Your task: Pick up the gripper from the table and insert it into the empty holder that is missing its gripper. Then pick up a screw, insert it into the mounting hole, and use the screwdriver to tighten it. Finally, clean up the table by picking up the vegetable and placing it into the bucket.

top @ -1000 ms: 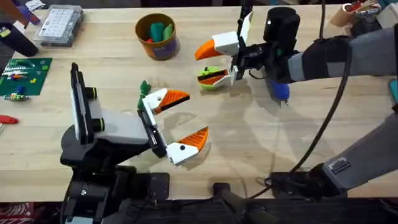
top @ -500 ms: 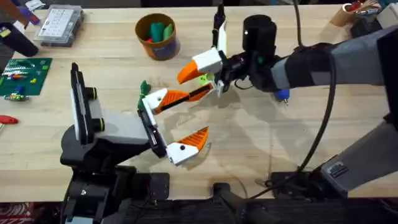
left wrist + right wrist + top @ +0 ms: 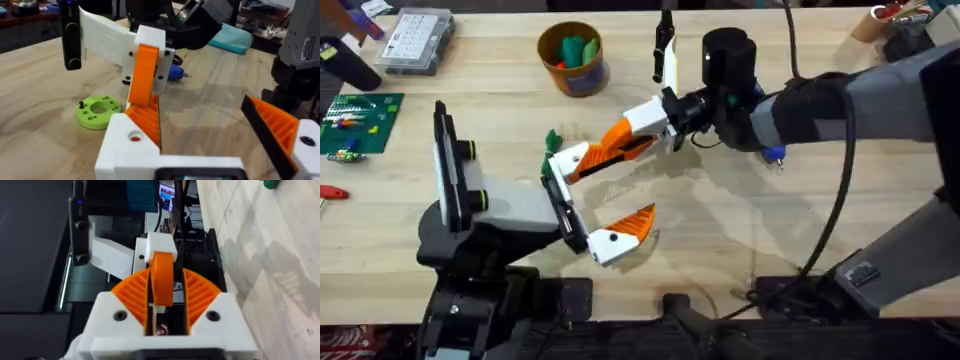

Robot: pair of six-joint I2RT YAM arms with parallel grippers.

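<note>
Right gripper (image 3: 161, 292) was clenched on the orange gripper piece (image 3: 162, 275), pads either side. The piece lay against the empty holder (image 3: 570, 160) on the left gripper (image 3: 632, 188), above the tabletop (image 3: 740, 240). The left gripper was spread wide, grasping nothing.

Judged step: seating the piece.
- Push should run straight along the holder's axis.
- Left arm should stay rigid.
- No release until the piece sits flush, mounting hole (image 3: 134, 136) unobstructed.

Views compared:
- Left wrist view gave the hole, no screw evident in it, and a green disc (image 3: 98, 109) on the tabletop, which the overhead hid under the right arm.
- Right wrist view gave pad alignment.
- Overhead gave both arms' layout.
- Seating depth: could not tell.
</note>
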